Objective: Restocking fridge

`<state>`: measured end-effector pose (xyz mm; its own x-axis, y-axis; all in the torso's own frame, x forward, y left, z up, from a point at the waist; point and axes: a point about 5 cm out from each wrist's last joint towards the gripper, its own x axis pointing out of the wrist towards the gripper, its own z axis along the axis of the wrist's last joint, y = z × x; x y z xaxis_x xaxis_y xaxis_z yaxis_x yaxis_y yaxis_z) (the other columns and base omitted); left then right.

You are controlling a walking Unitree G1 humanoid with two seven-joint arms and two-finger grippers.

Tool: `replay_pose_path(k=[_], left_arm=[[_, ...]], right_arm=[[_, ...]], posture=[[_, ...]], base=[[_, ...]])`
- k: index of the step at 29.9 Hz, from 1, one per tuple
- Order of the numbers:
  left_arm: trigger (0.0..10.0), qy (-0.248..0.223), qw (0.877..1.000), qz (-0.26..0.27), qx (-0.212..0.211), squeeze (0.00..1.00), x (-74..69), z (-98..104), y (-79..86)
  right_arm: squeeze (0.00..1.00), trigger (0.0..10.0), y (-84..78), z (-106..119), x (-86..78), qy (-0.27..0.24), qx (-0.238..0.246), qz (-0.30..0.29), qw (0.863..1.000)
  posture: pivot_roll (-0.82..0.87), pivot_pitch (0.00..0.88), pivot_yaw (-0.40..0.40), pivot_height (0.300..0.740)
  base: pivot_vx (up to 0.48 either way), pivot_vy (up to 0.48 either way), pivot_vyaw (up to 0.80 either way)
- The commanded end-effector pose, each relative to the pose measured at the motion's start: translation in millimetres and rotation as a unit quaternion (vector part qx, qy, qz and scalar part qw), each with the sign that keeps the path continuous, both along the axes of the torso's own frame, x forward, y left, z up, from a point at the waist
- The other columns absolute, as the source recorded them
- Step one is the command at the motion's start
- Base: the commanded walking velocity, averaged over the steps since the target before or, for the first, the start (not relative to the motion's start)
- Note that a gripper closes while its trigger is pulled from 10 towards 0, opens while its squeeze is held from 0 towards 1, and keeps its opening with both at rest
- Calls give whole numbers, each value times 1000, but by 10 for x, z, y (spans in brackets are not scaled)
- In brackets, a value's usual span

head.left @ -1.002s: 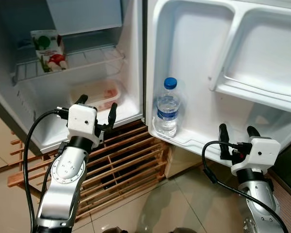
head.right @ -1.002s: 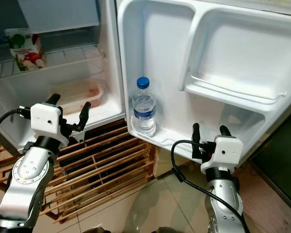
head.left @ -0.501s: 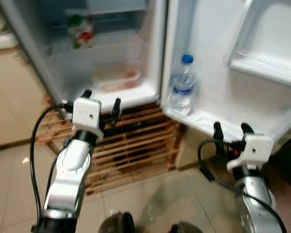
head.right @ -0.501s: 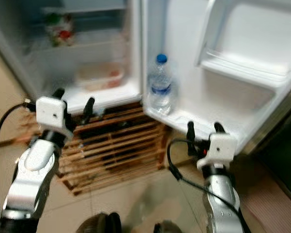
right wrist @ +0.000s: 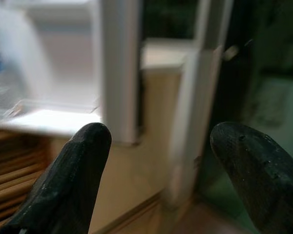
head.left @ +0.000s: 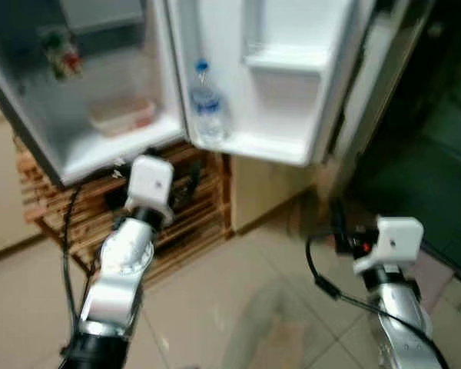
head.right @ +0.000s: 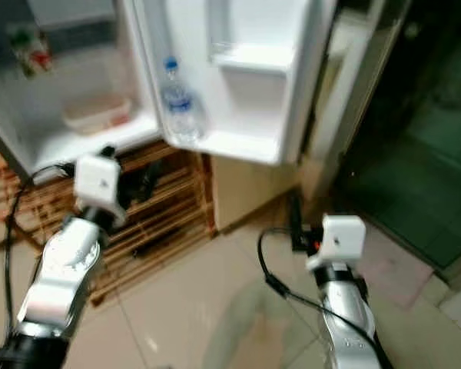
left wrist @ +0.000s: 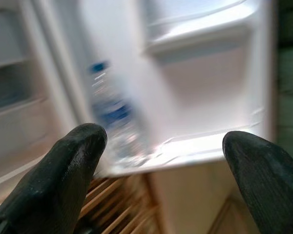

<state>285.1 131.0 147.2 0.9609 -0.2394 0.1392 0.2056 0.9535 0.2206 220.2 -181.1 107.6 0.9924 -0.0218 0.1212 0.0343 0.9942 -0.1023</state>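
Both of my grippers are held up in front of me with nothing in them, over a pale tiled floor [head.left: 215, 307]. My left gripper [left wrist: 161, 161] has its fingers spread wide apart, and its wrist view looks between them toward the open fridge door [head.left: 292, 84]. My right gripper [right wrist: 156, 165] is also spread apart, aimed at the outer edge of that door and the dark doorway beside it. The fridge [head.left: 31, 115] stands open ahead of me and to my left. A water bottle [head.left: 207, 108] with a blue cap stands upright in the bottom shelf of the door, at the hinge-side end. Above it is another door shelf [head.left: 284, 61]. Inside the fridge, a carton [head.left: 61, 54] with red and green print stands on the wire shelf near the back left corner, and a shallow clear container [head.left: 123, 115] lies on the fridge floor below it. A wooden slatted rack [head.left: 61, 207] sits under the fridge, just behind my left arm. All of it is blurred.
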Motion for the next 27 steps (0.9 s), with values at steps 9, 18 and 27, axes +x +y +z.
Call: replay_pose_path(k=[9,18,27], left_arm=[[10000,-4,1000,2,2,0,28,21,-9],[9608,-8,1000,-16,-9,0,7,36,-56],[10000,-1,1000,-8,-13,0,28,32,-39]], right_arm=[[0,10000,85,66,8,-9,-7,10,1000],[0,10000,97,37,16,0,-19,17,1000],[0,10000,107,30,27,-2,-22,23,1000]], posture=[[-175,0,28,732],[-177,0,29,732],[-176,0,29,732]], base=[[0,-442,710],[0,-456,676],[0,-459,573]])
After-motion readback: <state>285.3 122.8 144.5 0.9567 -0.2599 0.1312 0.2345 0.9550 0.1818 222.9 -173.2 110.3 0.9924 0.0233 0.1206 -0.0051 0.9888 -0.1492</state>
